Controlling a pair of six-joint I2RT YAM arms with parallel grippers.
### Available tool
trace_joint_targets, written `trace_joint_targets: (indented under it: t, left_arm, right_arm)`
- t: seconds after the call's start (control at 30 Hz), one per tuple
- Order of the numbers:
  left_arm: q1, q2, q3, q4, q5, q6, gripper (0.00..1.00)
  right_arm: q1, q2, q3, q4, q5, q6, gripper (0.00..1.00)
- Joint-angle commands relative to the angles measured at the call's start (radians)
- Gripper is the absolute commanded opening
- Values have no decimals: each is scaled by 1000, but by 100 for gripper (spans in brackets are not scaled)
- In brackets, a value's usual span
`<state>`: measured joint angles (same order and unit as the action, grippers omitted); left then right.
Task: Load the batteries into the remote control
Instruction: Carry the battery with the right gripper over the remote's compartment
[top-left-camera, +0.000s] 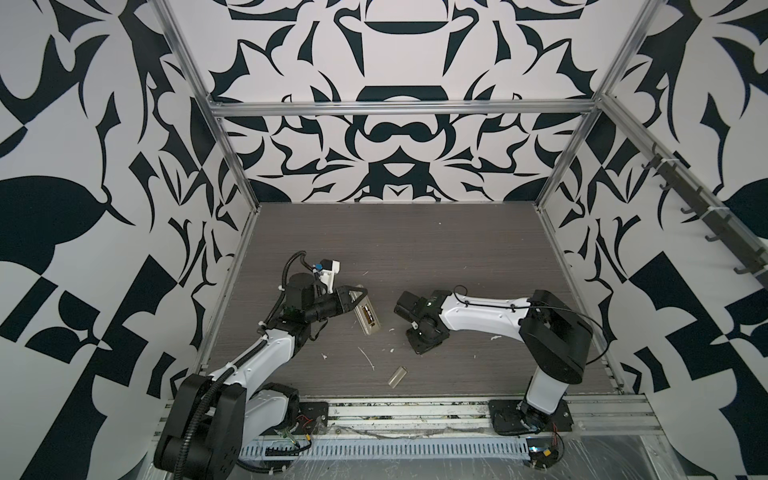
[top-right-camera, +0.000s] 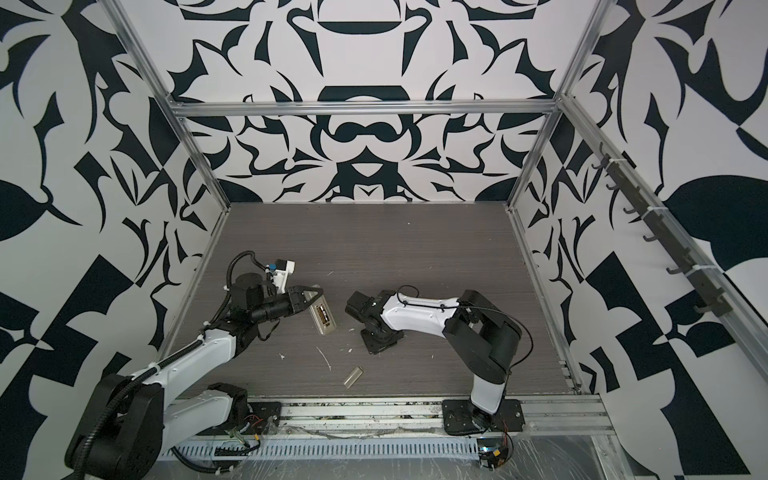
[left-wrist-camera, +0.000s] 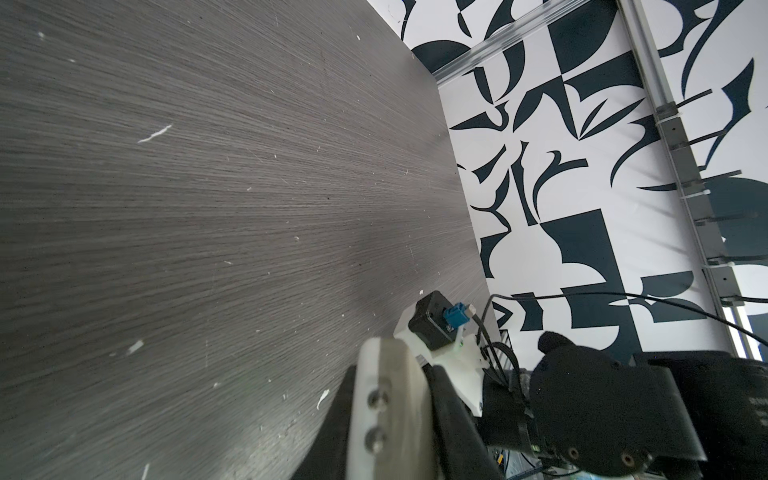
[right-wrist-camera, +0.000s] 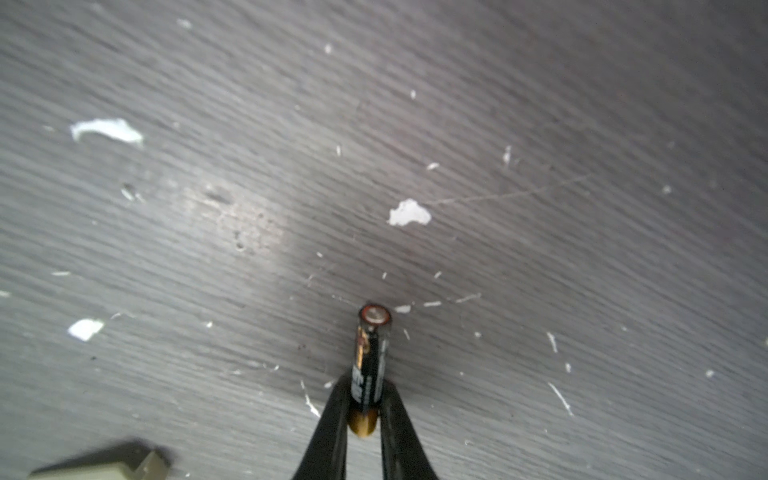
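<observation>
**Battery (right-wrist-camera: 371, 357) clamped, remote control (top-left-camera: 371, 328) just to its left**

Right gripper (right-wrist-camera: 365, 395): both fingers pressed on the lower half of one battery. Gold end tucked between them, ringed metal end pointing out over the bench (right-wrist-camera: 540, 124). The battery's long axis runs across the fingers, so it lies nearer flat than steep to the surface, close to it.

Left gripper (top-left-camera: 358, 296): closed on the far end of the remote control. Beige back faces up, and the recess (top-left-camera: 367, 316) shows in both top views. The remote's long axis runs far to near, near end swung a little toward the right arm. Dark and gold shapes sit in the recess, possibly a battery already seated, but too small to tell.

Key relation: the remote lies just beside the right gripper, on the left arm's side and slightly farther back. The right arm carries the load; the left arm only steadies.

Judgement: the coming move calls for a short sideways carry to the recess. It also needs a wrist turn that drops the battery from steep to parallel with the remote's length.

Loose cover (top-left-camera: 397, 377) lies near the front edge, well apart from both grippers. White scraps (right-wrist-camera: 409, 212) litter the bench.
</observation>
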<state>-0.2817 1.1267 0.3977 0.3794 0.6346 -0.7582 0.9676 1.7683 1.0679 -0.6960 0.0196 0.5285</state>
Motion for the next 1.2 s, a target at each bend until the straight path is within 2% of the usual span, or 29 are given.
trace_joint_targets:
  t: [0.0, 0.2, 0.37, 0.53, 0.67, 0.87, 1.0, 1.17]
  left_arm:
    - [-4, -18, -3, 16, 3, 11, 0]
    - [-8, -30, -8, 16, 3, 10, 0]
    - [-10, -32, -8, 29, 2, 9, 0]
    - [-8, -40, -13, 44, 2, -3, 0]
    - [-9, -45, -5, 62, -5, -18, 0]
    - [-37, -77, -14, 113, -19, -32, 0]
    - [-42, -81, -31, 185, -5, -61, 0]
    - [-41, -53, -37, 280, 28, -92, 0]
  right_arm:
    - [8, 6, -8, -37, 24, 11, 18]
    - [9, -8, -17, -45, 35, 15, 17]
    - [11, -26, -31, -25, 40, 12, 11]
    - [42, -89, -77, 103, 15, -35, 4]
    - [52, -148, -79, 138, 30, -74, 1]
    - [52, -240, -81, 144, 29, -144, 0]
    - [51, -283, -10, 68, 50, -201, 0]
    - [45, -392, 29, 93, 54, -234, 0]
